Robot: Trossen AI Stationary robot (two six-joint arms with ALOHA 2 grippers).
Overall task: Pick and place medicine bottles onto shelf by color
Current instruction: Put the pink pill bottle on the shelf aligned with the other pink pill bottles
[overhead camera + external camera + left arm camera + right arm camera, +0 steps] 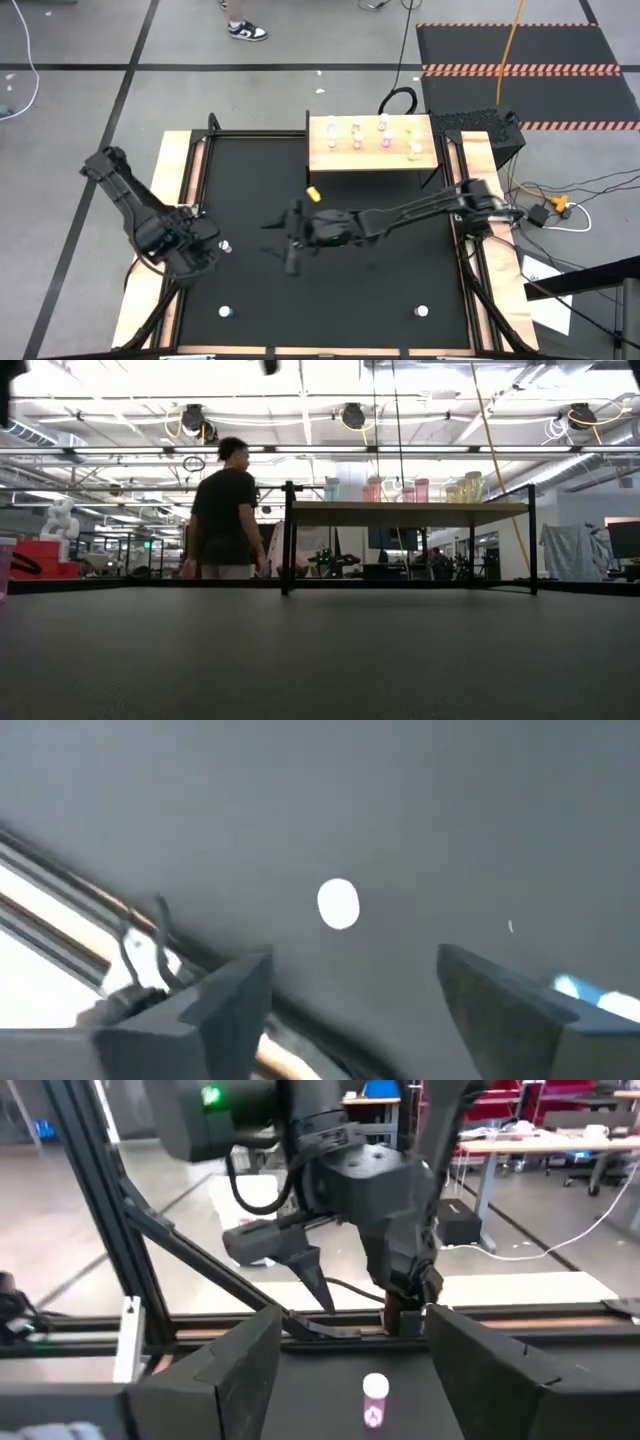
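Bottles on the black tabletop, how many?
3 bottles: one beside the left claw, two near the front edge, left and right. A yellow thing by the shelf is part of the right gripper.

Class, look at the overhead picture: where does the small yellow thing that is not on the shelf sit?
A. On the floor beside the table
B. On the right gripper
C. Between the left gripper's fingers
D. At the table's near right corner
B: the yellow thing is part of the right gripper.
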